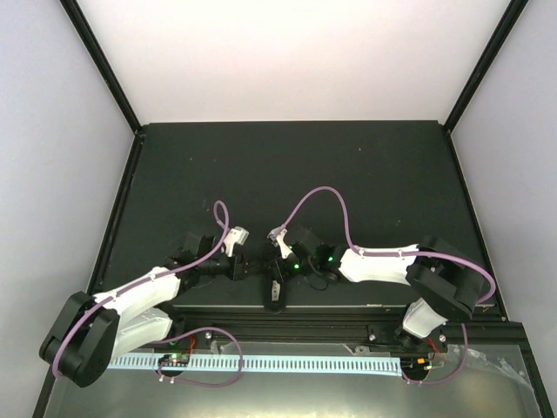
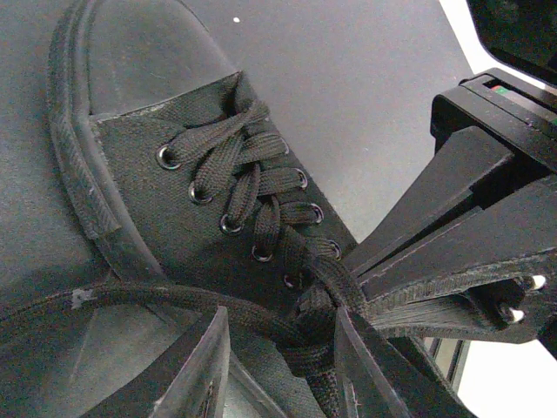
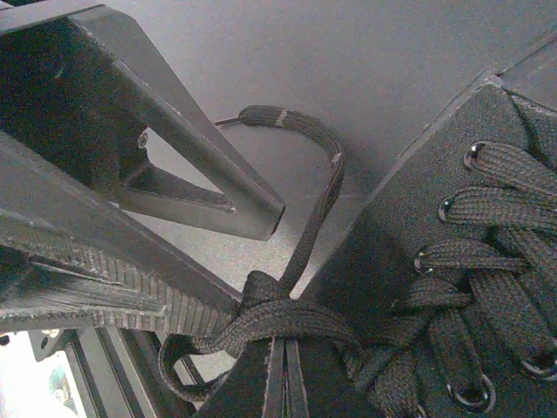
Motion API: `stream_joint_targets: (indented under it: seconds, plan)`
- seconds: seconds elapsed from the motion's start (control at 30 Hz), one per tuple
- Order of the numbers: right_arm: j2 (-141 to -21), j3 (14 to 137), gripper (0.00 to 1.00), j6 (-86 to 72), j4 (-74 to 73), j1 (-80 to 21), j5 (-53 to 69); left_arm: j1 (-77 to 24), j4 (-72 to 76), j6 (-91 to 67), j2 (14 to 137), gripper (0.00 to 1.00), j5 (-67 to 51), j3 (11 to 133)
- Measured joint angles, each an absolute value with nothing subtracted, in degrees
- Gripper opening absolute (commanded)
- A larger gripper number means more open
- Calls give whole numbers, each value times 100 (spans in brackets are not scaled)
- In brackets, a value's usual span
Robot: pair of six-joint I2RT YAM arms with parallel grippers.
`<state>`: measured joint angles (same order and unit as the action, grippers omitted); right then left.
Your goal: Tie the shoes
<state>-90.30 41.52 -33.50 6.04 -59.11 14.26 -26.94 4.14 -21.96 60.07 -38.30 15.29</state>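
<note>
The left end effector (image 2: pixel 279 353) sits just left of the shoe (image 1: pixel 274 292), low over its ankle end. Its fingers are spread, with a clear gap between them. They straddle the bundle of laces (image 2: pixel 252 174) where it gathers below the last eyelets, but they clamp nothing. One strand runs away from the shoe's side, under the left finger.

The shoe lies on the dark tabletop (image 1: pixel 348 174) close to its near edge, midway between the two arms. The crossed lacing up the tongue looks snug, but no finished bow shows at the top.

Just right of the shoe, the right end effector (image 3: pixel 285 376) has its fingers pressed together, with only a thin slit between them. They appear to pinch the laces at the crossing by the shoe's collar. A free lace tail (image 3: pixel 296 126) arcs away from the shoe on the left side.

The main risk is the light shoe dragging or tipping if either arm pulls without the other holding it. The pinched strand could also slip through the closed fingers and loosen the crossing. The left fingers could close on the wrong strand, or on the right arm's fingertips, which sit very near.
</note>
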Motion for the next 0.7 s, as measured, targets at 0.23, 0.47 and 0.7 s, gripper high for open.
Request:
stream_joint_targets:
  seconds: [0.23, 0.47, 0.7]
  plan:
    - [-9030, 4152, 2, -3350, 604, -5911, 1428, -2694, 635, -2206, 6062, 36, -3964, 1514]
    - [-9030, 4152, 2, -3347, 602, -5911, 1424, -2694, 867, -2248, 6270, 33, -4108, 1509]
    - [-9030, 4152, 2, -3347, 600, -5911, 1420, -2694, 972, -2296, 6309, 20, -4163, 1483]
